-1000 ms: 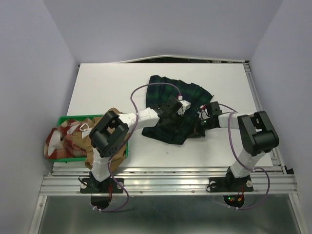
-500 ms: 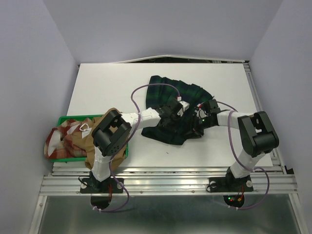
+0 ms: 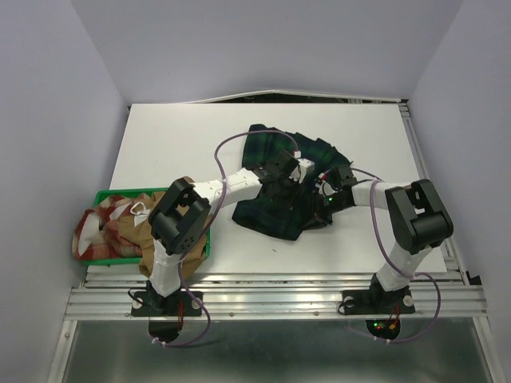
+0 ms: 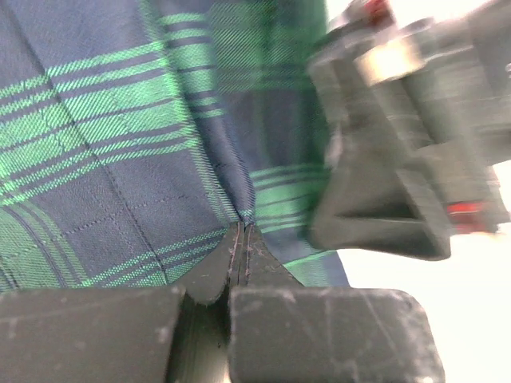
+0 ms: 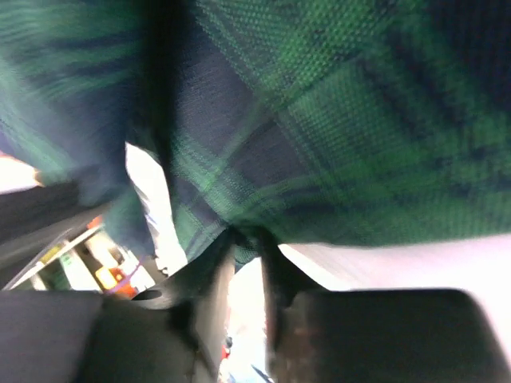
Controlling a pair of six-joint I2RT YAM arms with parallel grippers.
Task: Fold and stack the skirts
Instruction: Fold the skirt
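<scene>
Left gripper [image 4: 242,241] pinching tartan skirt [image 3: 267,217] edge, right gripper jaws still closing on cloth. Fabric draping soft, limp, fairly heavy; holding hem corners seeming best.

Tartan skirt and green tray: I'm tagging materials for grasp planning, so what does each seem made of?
The tartan skirt looks like woven twill cloth, matte: fine diagonal ribs and stitch lines show in the left wrist view, and it folds softly. The green tray looks like rigid plastic, going by its thin, straight, evenly coloured rim; its finish is too small to judge.
</scene>
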